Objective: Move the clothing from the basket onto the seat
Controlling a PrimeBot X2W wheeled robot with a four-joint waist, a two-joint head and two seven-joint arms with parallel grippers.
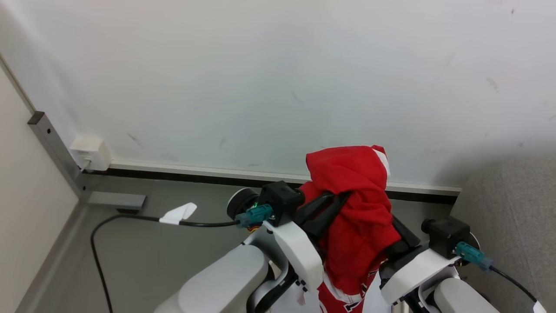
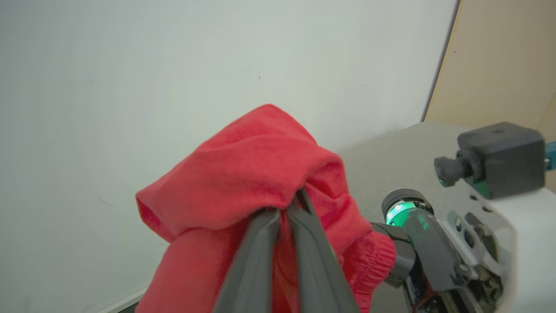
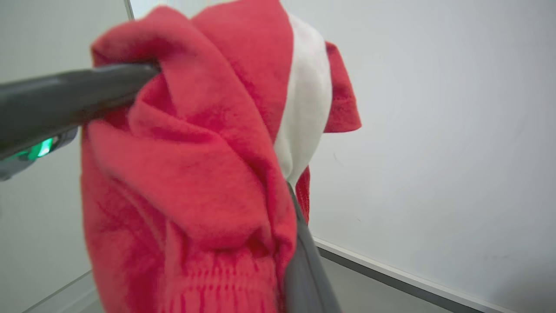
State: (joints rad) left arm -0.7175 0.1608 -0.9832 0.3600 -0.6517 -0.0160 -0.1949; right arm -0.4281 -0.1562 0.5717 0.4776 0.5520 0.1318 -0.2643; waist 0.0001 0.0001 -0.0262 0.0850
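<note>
Closest to me, the two pale forearms come up from below the clothing (image 1: 356,208), one on each side of it. The left gripper (image 2: 289,206) reaches in from the garment's left, its dark fingers pressed together with a fold of red fabric pinched between them. The right gripper (image 1: 402,237) comes in from the garment's right. Its jaws are closed too, and the cloth is bunched over its fingertips, so I judge it has a hold as well, though the tips themselves are buried in the folds.

The clothing itself hangs in the air between the two claws, draped in a heap over them. A white trim panel shows at its top edge, and its lower end trails down between the arms.

To the left of the garment is bare grey floor (image 1: 173,252). Off to its right, lower down and well apart from it, is the grey seat (image 1: 508,217). Behind the garment stands the white wall (image 1: 278,87).

By my reckoning the lift out of the basket is done, since the garment hangs free. What remains is the carry across to the right, the lowering onto the seat and the release by both claws.
</note>
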